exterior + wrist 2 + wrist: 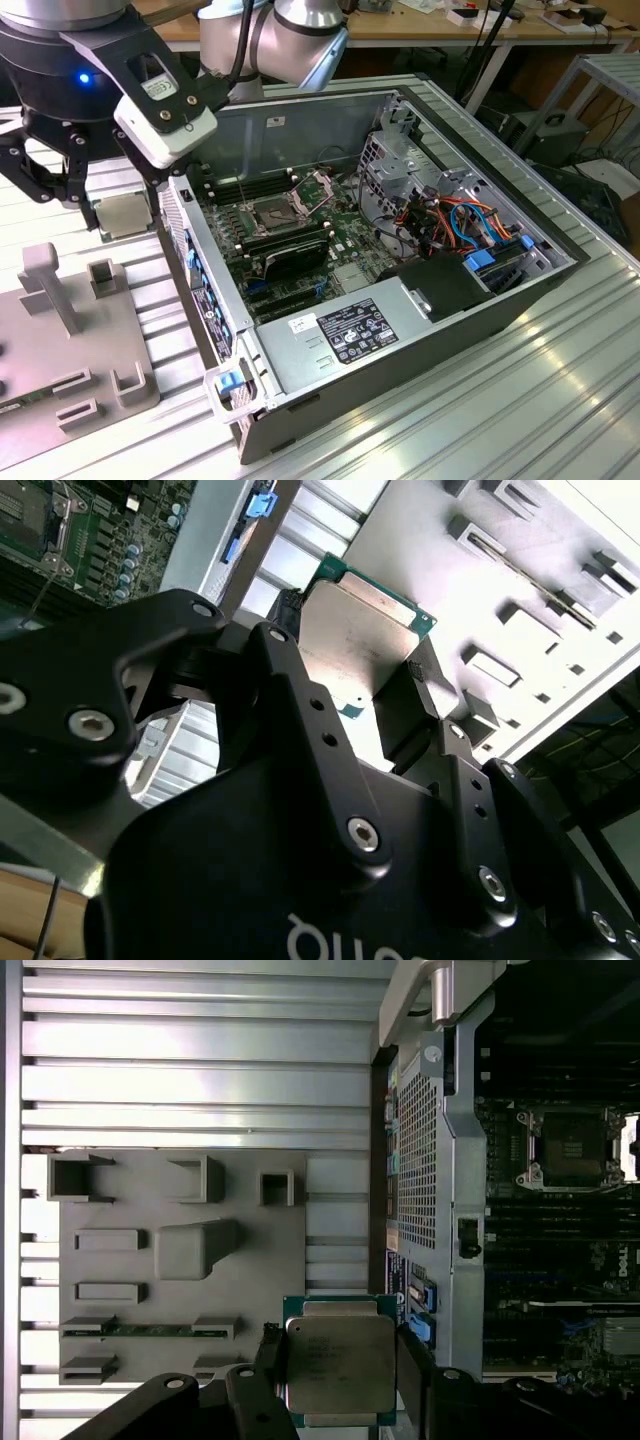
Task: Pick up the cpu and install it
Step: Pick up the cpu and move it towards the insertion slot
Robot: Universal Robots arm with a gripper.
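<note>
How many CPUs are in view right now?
1. The cpu is clamped between the jaws of the gripper, outside the computer case, on the exterior view's left of it. The motherboard socket looks empty. More could be hidden inside the case.

Silver-topped, green-edged cpu gripped between fingers.

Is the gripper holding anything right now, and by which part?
The gripper holds the cpu, clamped by two opposite side edges, its metal top bare.
</note>
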